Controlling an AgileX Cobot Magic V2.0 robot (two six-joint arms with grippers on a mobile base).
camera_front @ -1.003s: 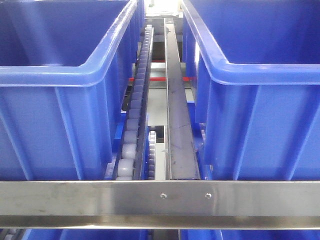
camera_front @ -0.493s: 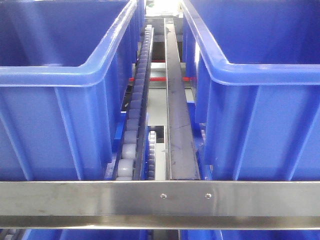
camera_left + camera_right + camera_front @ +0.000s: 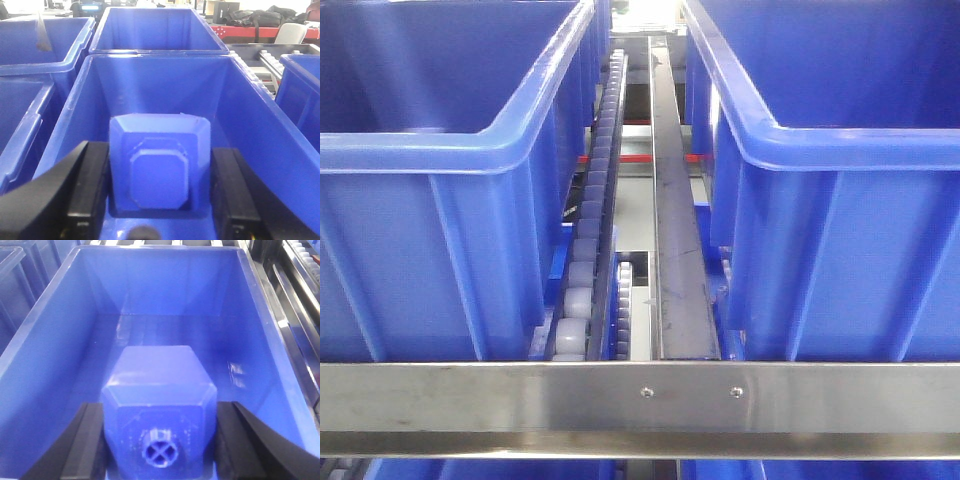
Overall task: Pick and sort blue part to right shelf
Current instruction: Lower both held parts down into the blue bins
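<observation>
In the left wrist view a blue part [image 3: 159, 150] sits between the black fingers [image 3: 90, 185] of my left gripper [image 3: 159, 175], which is shut on it, flat end facing the camera. It hangs over an open blue bin [image 3: 250, 125]. The right wrist view has a second blue part [image 3: 157, 385] with its round cross-marked neck [image 3: 160, 454] toward the camera. My right gripper [image 3: 160, 440] is shut on its sides above another blue bin [image 3: 60, 330]. The right shelf shows in the front view as a steel front bar [image 3: 520, 400] with two screws. No gripper appears there.
Two large blue bins [image 3: 420, 250] [image 3: 840, 250] stand on the shelf with a grey roller rail [image 3: 590, 240] and a dark steel rail [image 3: 675, 260] between them. More blue bins [image 3: 30, 55] lie left of and behind the left arm. Roller rails [image 3: 300, 300] run right of the right arm's bin.
</observation>
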